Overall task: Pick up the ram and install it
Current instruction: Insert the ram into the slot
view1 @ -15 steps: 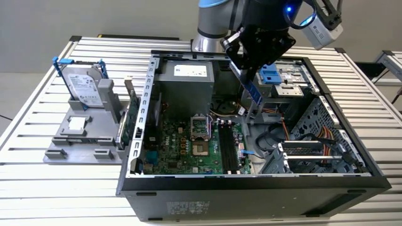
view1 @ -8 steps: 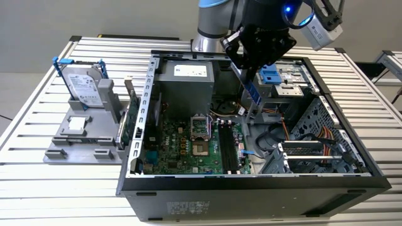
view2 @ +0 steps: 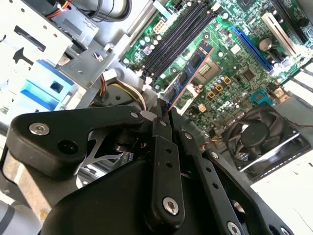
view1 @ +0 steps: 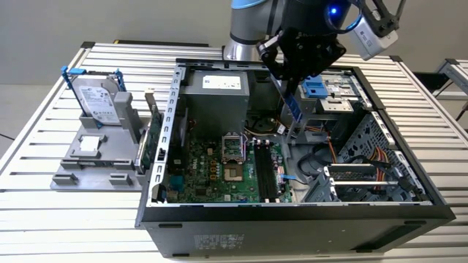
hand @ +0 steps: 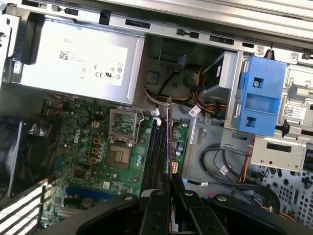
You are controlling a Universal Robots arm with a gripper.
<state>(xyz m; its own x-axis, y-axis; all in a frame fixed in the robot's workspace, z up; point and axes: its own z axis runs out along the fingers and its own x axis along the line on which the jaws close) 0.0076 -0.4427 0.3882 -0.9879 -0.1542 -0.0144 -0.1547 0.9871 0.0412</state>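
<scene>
Currently: ram (view2: 190,71), likely a light, stiff, fragile board, best held by its edges; gripper (view2: 165,110) jaws clamped around its middle, over memory slots (view2: 178,36).

the computer case (view1: 175,109) lies open upward on the table (view1: 44,219), so the motherboard (view1: 212,175) is free from above. in the exterior view the power supply (view1: 216,90) walls it off at 12 o'clock, and the drive cage (view1: 365,142) with its blue bracket (view1: 314,87) at 3 o'clock. the claw (view1: 290,87), clamped on the ram (view1: 293,109), hangs in the gap between those 2. the memory slots (view1: 264,172) stand bare, with low open board around the cpu socket (view1: 231,150) at their 9 o'clock. looped cables (hand: 220,164), plain in the first wrist view, lie just beside the slots on the drive-cage side. a fan (view2: 259,132) sits well apart from them.
</scene>
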